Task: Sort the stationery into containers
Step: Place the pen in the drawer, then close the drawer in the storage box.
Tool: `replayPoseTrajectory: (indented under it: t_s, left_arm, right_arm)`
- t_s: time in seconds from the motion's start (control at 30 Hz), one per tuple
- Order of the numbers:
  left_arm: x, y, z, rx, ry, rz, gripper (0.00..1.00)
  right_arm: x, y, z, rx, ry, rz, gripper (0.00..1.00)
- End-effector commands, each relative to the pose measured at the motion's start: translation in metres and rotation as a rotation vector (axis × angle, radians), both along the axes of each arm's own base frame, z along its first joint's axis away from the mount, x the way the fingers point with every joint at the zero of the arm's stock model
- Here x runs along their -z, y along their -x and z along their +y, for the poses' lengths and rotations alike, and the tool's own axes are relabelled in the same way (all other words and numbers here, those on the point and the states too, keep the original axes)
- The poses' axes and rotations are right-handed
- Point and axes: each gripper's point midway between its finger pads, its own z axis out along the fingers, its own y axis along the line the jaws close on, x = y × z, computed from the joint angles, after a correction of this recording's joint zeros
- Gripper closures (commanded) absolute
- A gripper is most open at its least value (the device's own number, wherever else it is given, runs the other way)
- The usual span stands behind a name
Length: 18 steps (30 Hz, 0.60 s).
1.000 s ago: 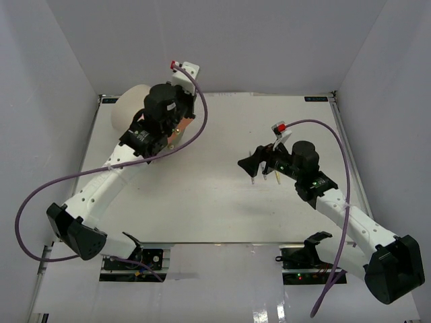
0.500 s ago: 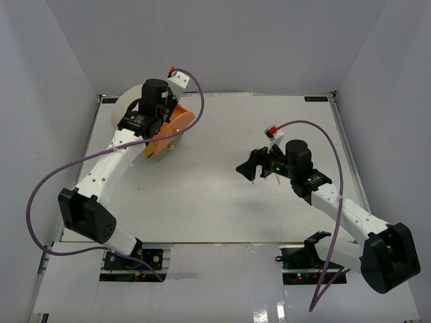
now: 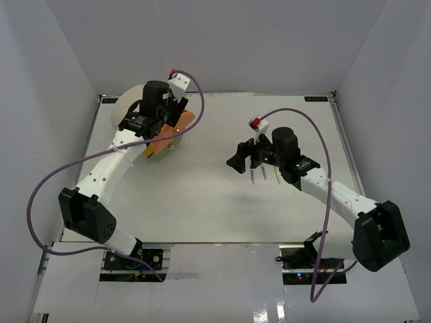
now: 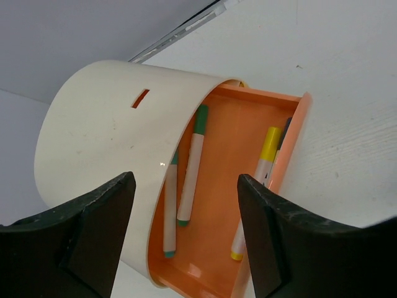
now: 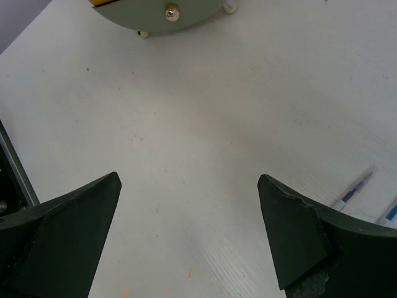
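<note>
The cream cylindrical organizer [image 4: 93, 130] lies on its side at the back left [image 3: 128, 108]. Its orange drawer [image 4: 232, 211] is pulled out [image 3: 170, 134]. Two green-capped pens [image 4: 191, 167] and a yellow-capped pen [image 4: 263, 167] lie in it, with a dark one beside the yellow. My left gripper [image 4: 186, 180] hovers open just above the drawer [image 3: 174, 121], holding nothing. My right gripper [image 5: 189, 180] is open over bare table at centre right [image 3: 241, 159]. Loose pens [image 3: 264, 175] lie on the table under that arm, and two show at the lower right of the right wrist view [image 5: 355, 188].
The organizer's round face with a brass knob [image 5: 170, 10] shows at the top of the right wrist view. White walls close in the table [image 3: 202, 202] on three sides. A metal rail runs along the right edge [image 3: 347, 148].
My left jaws have gone from shut to open above the orange drawer, which now stands out from the organizer. The right arm has moved slightly left over the loose pens.
</note>
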Motion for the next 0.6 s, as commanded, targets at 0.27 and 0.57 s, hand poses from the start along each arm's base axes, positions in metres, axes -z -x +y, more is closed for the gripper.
replayPoseTrajectory:
  t_s: [0.27, 0.57]
  left_arm:
    - [-0.067, 0.006, 0.049, -0.210, 0.369, -0.361, 0.09]
    - [-0.042, -0.012, 0.096, -0.325, 0.567, -0.328, 0.08]
  right_arm:
    - [-0.046, -0.037, 0.081, -0.082, -0.002, -0.309, 0.00]
    - [-0.063, -0.058, 0.147, -0.140, -0.027, -0.426, 0.05]
